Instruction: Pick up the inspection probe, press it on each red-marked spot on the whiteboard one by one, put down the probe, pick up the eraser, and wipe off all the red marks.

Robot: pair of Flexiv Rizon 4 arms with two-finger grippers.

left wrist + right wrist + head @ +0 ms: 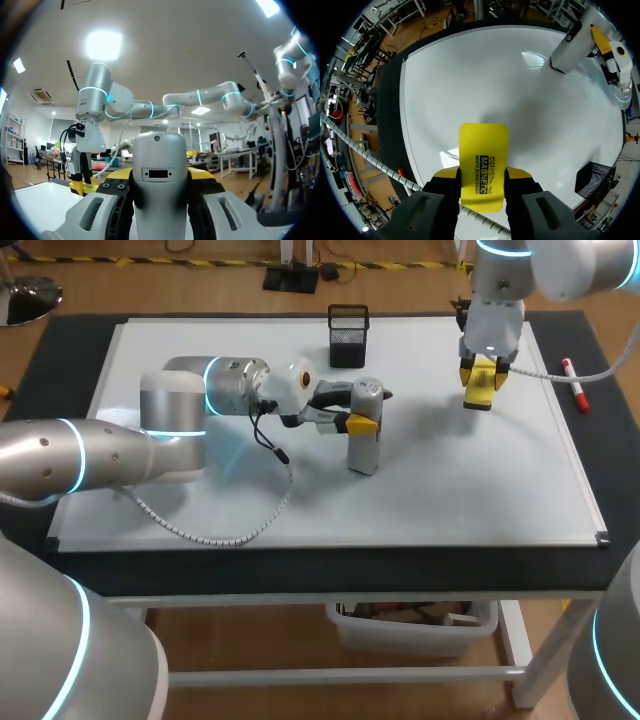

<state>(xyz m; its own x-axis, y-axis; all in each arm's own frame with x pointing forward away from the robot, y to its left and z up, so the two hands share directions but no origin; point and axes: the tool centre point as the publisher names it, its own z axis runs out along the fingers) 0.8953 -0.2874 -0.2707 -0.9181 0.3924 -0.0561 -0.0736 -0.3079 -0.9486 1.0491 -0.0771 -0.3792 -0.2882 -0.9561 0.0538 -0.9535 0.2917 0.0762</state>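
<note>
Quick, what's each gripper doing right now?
Left gripper: shut on the inspection probe.
Right gripper: shut on the eraser.

Silver-grey probe [364, 452], cylindrical, stands upright with its base on the whiteboard [450, 490] near centre. The left gripper [362, 423] clasps it at mid-height. Yellow eraser [480, 388] with black print is pinched from two sides in the right gripper [482, 182]. It sits at 2 o'clock from the probe, over the white, flat board.
</note>
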